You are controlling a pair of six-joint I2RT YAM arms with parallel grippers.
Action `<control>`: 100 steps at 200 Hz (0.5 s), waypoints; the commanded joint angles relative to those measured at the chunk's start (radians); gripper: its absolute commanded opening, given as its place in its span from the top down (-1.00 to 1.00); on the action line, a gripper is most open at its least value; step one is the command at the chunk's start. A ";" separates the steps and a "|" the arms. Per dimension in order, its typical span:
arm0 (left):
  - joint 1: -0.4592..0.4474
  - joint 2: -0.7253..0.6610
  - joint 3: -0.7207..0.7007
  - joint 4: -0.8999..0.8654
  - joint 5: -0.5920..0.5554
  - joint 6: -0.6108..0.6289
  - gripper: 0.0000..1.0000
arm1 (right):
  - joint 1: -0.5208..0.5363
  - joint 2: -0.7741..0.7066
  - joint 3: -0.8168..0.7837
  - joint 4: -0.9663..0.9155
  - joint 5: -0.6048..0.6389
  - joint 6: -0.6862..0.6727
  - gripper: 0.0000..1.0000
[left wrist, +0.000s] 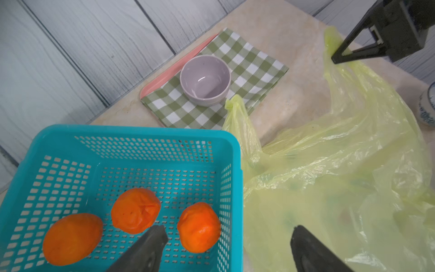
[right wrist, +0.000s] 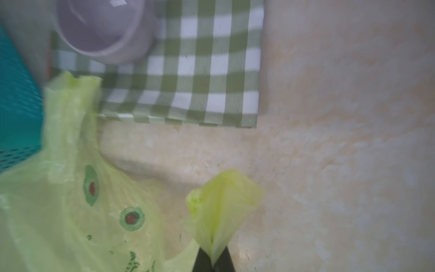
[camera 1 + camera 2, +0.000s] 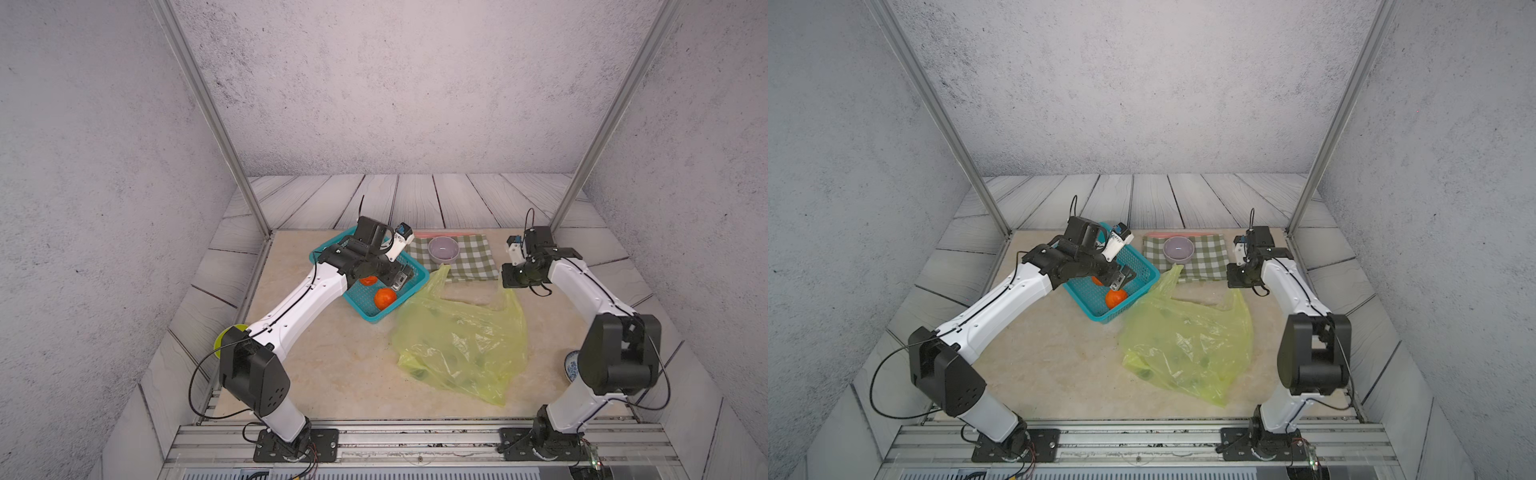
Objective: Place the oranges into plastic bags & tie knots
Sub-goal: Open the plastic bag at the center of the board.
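left gripper [image 1: 229, 232]: hovering spread wide over the basket's bag-side edge, grasping nothing | teal basket [image 1: 141, 133]: carrying all three oranges [image 1: 199, 227] | plastic bag [image 1: 341, 188]: lying slack just beside the basket, appearing empty, unknotted | right gripper [image 2: 213, 259]: pinching one bag handle [image 2: 223, 195], clamped tight | progress: barely beginning; bagging and tying both pending

hidden: orange [image 3: 367, 280] partly under left arm [image 3: 299, 295] | cut off: bowl [image 2: 101, 30] | blurred: right wrist view
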 commanded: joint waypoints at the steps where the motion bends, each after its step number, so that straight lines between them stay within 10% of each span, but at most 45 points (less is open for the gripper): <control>1: -0.001 0.007 0.065 0.038 0.046 -0.077 -0.74 | -0.006 -0.266 0.077 -0.001 -0.117 -0.091 0.92; 100: -0.073 0.362 0.560 -0.091 0.179 -0.582 -0.94 | -0.005 -0.404 0.061 0.063 -0.398 0.010 0.93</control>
